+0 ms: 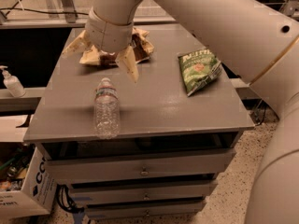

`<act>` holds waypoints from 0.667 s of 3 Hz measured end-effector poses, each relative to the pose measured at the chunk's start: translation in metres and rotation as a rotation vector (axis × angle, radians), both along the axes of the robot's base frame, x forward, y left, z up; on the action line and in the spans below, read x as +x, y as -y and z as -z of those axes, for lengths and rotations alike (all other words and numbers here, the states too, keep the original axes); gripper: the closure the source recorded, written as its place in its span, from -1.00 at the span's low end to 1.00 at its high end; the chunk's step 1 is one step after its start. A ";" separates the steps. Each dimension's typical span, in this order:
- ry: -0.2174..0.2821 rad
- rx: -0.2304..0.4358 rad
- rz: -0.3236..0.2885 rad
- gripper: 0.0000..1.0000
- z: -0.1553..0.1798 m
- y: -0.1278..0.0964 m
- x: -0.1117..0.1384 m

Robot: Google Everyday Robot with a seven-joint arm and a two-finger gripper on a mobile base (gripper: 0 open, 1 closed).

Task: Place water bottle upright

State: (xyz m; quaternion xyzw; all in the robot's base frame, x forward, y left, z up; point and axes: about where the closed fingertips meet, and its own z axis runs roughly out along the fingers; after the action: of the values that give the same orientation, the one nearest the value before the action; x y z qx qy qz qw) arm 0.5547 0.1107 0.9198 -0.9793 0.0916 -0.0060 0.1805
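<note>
The water bottle (106, 110) is a clear ribbed bottle with a white cap. It lies on its side near the front left of the grey table (163, 108), cap pointing to the back. My gripper (103, 55) hangs above the table just behind the bottle's cap. It is open, with one tan finger (75, 44) out to the left and the other (130, 66) out to the right. It holds nothing and does not touch the bottle.
A brown snack bag (141, 45) lies at the back, partly behind the gripper. A green chip bag (199, 69) lies at the right. A white pump dispenser (11, 83) stands on a ledge at the left. A cardboard box (32, 190) sits on the floor. Drawers are below the tabletop.
</note>
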 end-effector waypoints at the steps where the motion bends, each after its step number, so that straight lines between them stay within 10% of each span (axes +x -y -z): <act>1: 0.000 0.001 0.000 -1.00 0.000 0.000 0.000; 2: 0.068 -0.027 -0.053 -1.00 0.000 0.000 0.003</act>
State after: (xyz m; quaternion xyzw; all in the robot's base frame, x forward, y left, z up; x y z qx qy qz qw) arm 0.5578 0.1109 0.9196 -0.9830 0.0594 -0.0358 0.1702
